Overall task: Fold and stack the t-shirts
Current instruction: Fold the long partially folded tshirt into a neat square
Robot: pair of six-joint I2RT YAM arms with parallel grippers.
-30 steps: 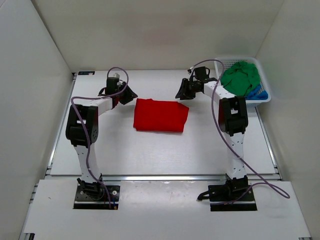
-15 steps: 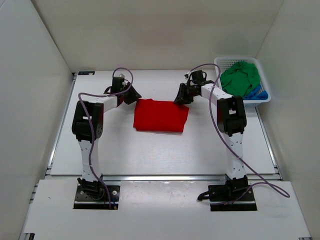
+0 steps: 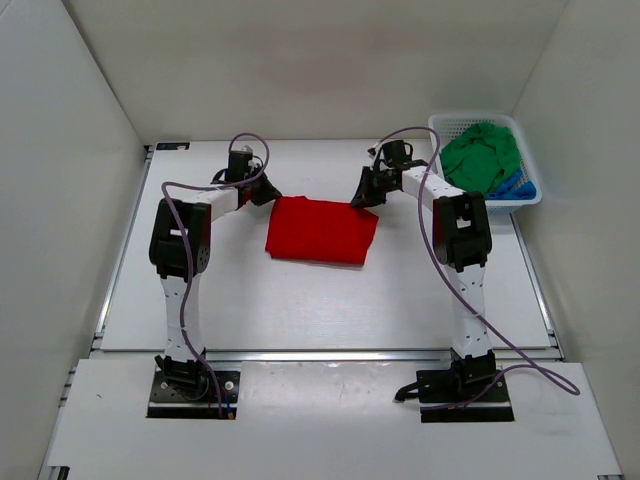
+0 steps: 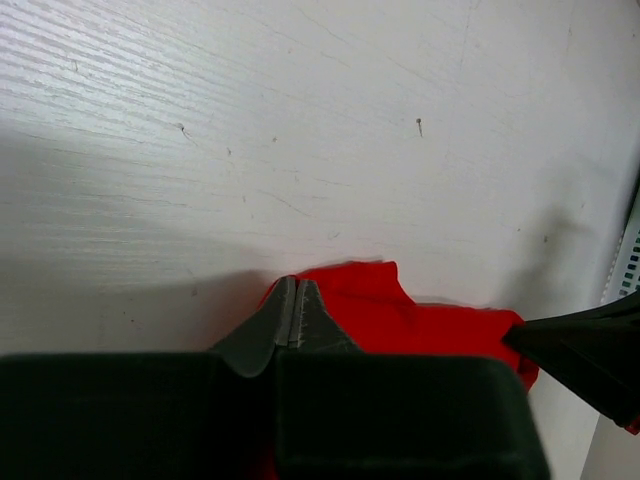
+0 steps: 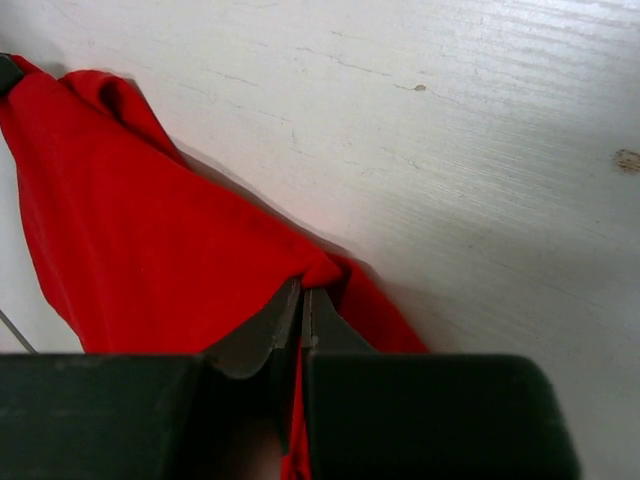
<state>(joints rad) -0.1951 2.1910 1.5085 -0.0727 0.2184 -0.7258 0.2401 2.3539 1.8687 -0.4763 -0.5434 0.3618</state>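
— Across the middle of the top view, what lies on the table [image 3: 300, 300]?

— One red t-shirt [image 3: 322, 230], folded flat into a rough rectangle. Its long axis runs left to right in the frame. Which end is the neck I cannot tell. The left gripper [image 3: 272, 195] sits at its upper left corner and the right gripper [image 3: 358, 198] at its upper right corner.

— Does this view give anything the wrist views lack?

— Yes, the white basket [image 3: 535, 192] at the upper right. A green t-shirt [image 3: 482, 155] is heaped in it, and a blue t-shirt [image 3: 512, 185] shows beneath at its lower right side. The jaws are too small to read from up here.

— And the left wrist view?

— Low in the frame, the left gripper [image 4: 297, 300] has its fingertips pressed together with no gap, pinching the edge of the red t-shirt [image 4: 420, 325]. The cloth spreads off to the right. A dark pointed shape [image 4: 590, 350] meets the cloth at the right edge.

— The right wrist view?

— The right gripper [image 5: 302, 300] is likewise closed tight, its tips nipping a raised ridge of the red t-shirt [image 5: 150, 230]. From there the cloth runs diagonally to the upper left of the frame, with bare table to the upper right.
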